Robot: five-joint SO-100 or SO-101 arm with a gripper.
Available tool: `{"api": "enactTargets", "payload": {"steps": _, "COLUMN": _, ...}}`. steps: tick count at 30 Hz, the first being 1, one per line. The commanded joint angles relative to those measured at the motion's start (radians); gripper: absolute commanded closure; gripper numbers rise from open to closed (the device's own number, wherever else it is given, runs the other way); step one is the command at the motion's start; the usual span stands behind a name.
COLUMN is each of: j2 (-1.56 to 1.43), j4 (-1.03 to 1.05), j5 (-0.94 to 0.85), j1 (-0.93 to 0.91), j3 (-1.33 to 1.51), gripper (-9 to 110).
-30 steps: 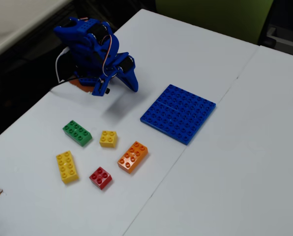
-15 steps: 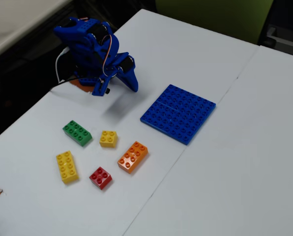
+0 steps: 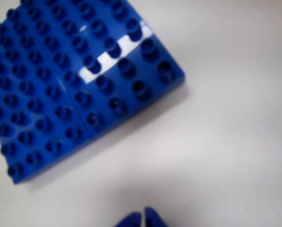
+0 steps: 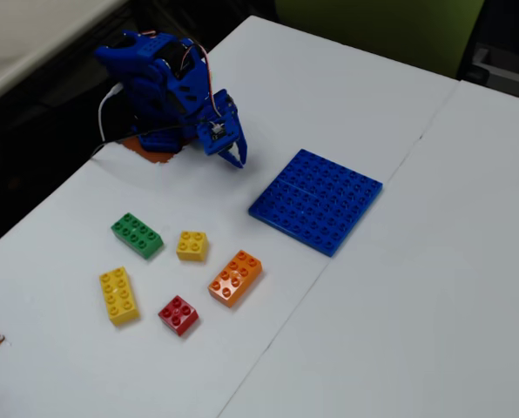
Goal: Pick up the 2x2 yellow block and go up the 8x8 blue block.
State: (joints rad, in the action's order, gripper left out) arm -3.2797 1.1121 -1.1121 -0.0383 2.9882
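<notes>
Blue plastic arm (image 4: 168,91) sits folded near the bench's far-left corner in the fixed view, jaws (image 4: 236,159) pointing down w/ tips together and nothing between them; the wrist view shows the two blue tips (image 3: 142,220) meeting at the bottom edge over bare white surface. The 2x2 yellow block (image 4: 192,246), a small square four-stud brick, lies untouched toward the bench's left-front area, between a green brick (image 4: 138,236) and an orange brick (image 4: 235,278), w/ a longer yellow brick (image 4: 118,295) and a red brick (image 4: 178,314) nearer the front. The 8x8 blue block (image 4: 316,200), a flat glossy studded plate, lies mid-bench beside a seam (image 4: 364,218) in the matte white top, well apart from the bricks. A green chair back (image 4: 377,30) stands beyond the far edge.
</notes>
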Motion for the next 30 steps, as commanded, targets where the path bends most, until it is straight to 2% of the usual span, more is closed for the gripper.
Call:
{"api": "enactTargets", "payload": {"steps": 1, "j2": -0.041, "j4": -0.012, "j5": -0.176, "j1": -0.041, "j3": -0.091, "gripper": 100}}
{"api": "enactTargets", "payload": {"steps": 3, "j2": -0.011, "j4": 0.014, "j5": -0.247, "j1": -0.08, "j3": -0.146, "gripper": 99}}
{"api": "enactTargets", "payload": {"steps": 7, "j2": 0.249, "j4": 0.126, "j5": -0.38, "j1": -0.137, "j3": -0.382, "gripper": 99}}
{"api": "enactTargets", "payload": {"steps": 15, "j2": 0.787, "j4": 0.247, "j5": -0.454, "j1": -0.238, "j3": -0.853, "gripper": 93}}
{"api": "enactTargets", "payload": {"steps": 18, "j2": 0.927, "j4": 0.259, "j5": -0.591, "j1": -0.307, "j3": -0.945, "gripper": 92}}
{"api": "enactTargets", "payload": {"steps": 26, "j2": 1.189, "j4": 0.207, "j5": -1.111, "j1": -0.509, "j3": -1.039, "gripper": 83}}
{"api": "enactTargets", "payload": {"steps": 30, "j2": 1.351, "j4": 0.224, "j5": -1.289, "j1": -0.578, "j3": -1.175, "gripper": 82}}
